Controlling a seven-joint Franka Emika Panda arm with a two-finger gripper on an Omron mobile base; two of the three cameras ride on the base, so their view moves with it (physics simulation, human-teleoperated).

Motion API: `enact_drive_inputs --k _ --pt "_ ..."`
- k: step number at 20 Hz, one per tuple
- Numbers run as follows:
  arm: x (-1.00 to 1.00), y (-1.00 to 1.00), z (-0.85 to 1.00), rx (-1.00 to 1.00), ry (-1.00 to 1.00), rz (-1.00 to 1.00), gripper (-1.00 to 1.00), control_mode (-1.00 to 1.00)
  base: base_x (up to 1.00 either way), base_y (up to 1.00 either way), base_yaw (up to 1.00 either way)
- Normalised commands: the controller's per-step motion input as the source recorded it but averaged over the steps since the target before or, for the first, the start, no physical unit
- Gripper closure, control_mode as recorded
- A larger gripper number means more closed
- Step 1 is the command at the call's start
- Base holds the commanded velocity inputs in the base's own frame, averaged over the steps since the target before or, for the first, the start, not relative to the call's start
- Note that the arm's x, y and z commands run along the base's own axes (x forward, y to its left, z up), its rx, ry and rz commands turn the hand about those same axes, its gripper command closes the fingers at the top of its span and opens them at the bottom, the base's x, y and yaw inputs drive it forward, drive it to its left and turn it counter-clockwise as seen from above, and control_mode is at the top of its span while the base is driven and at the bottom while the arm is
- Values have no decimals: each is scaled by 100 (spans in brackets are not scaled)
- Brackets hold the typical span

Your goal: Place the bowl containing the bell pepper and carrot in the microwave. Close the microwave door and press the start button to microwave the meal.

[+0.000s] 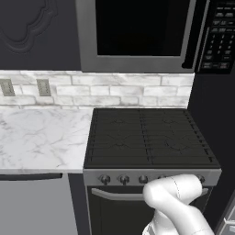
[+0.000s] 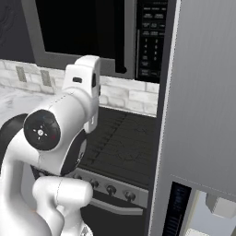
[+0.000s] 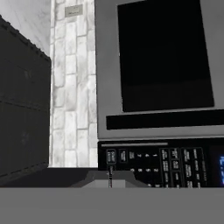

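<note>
The microwave (image 1: 137, 34) hangs above the stove (image 1: 149, 137).

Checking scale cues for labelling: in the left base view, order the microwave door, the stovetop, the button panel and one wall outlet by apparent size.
1. stovetop, though nearer the camera
2. microwave door, cropped at the top
3. button panel
4. wall outlet

We see a home kitchen. A grey-framed microwave (image 1: 137, 34) with a dark window and black button panel (image 1: 219, 36) hangs above a black gas stove (image 1: 149, 137) with knobs along its front. Beside the stove runs a white marble counter (image 1: 39, 137), backed by pale brick tiling (image 1: 92, 89) with wall outlets (image 1: 43, 87). A tall grey fridge (image 2: 203, 101) stands at right.
</note>
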Motion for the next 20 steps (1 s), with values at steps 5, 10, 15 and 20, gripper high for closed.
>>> enact_drive_inputs --k 5,10,15,20 --pt "36 0 -12 1 0 5 100 -100 0 0 0" --pt "29 0 -15 0 -1 0 100 -100 0 0 0" --pt "22 0 -4 0 -3 -4 100 -100 0 0 0" --pt "31 -14 0 0 -2 -9 100 -100 0 0 0"
